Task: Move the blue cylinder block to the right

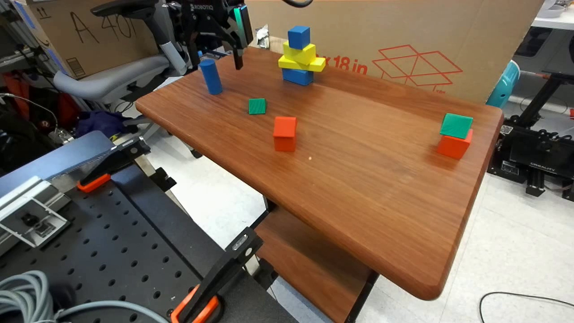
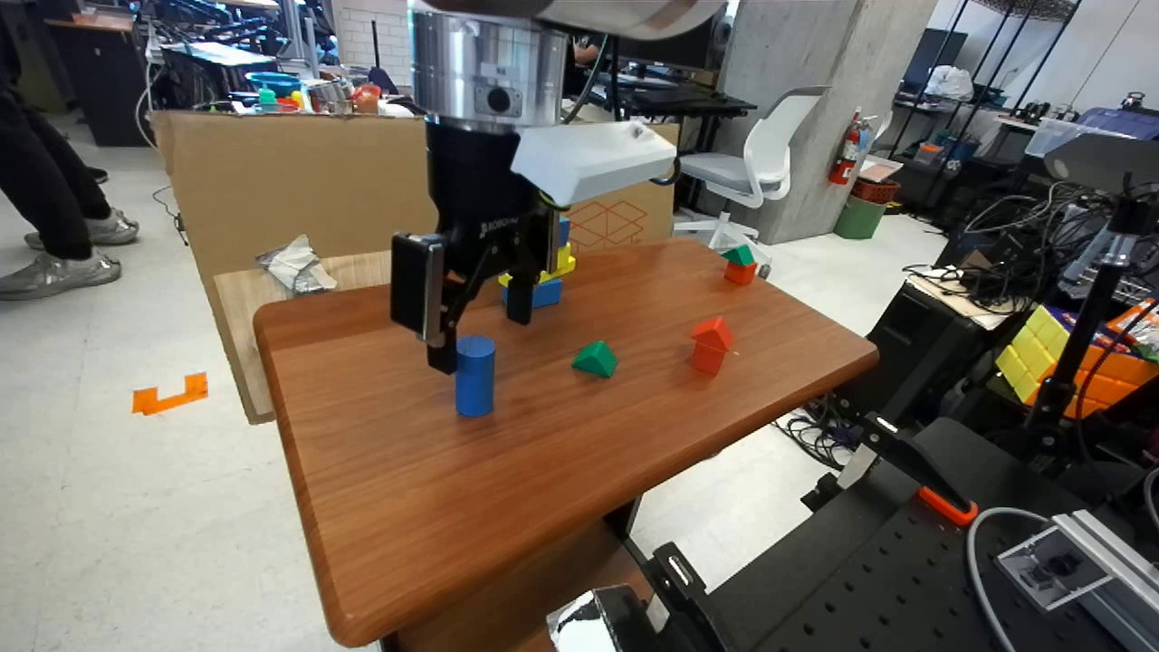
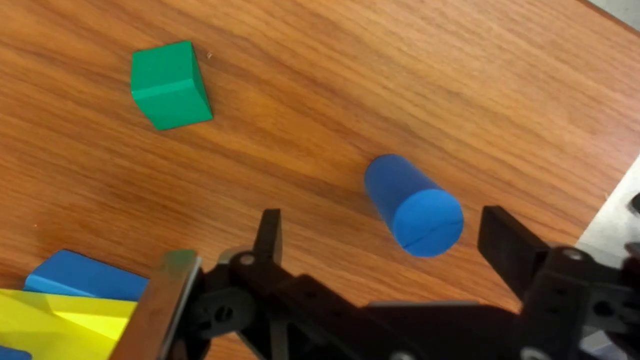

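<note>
In the wrist view the blue cylinder block (image 3: 415, 205) stands upright right of centre, its round top toward the lower right. The hand (image 3: 382, 225) is spread, its two fingers (image 3: 505, 245) well apart along the lower part of that frame, and the cylinder shows nearer the finger at right. In an exterior view the block is left of centre on the worktop (image 2: 398, 507); whether a finger touches it I cannot tell. A green triangular prism (image 3: 170, 85) lies at upper left in the wrist view.

In an exterior view, a red triangular prism (image 2: 713, 332) sits on a red cube (image 2: 707, 359) right of centre. At upper middle in an exterior view, a blue cube (image 1: 299, 37) tops two yellow blocks (image 1: 301, 59) and a flat blue block (image 1: 297, 76).
</note>
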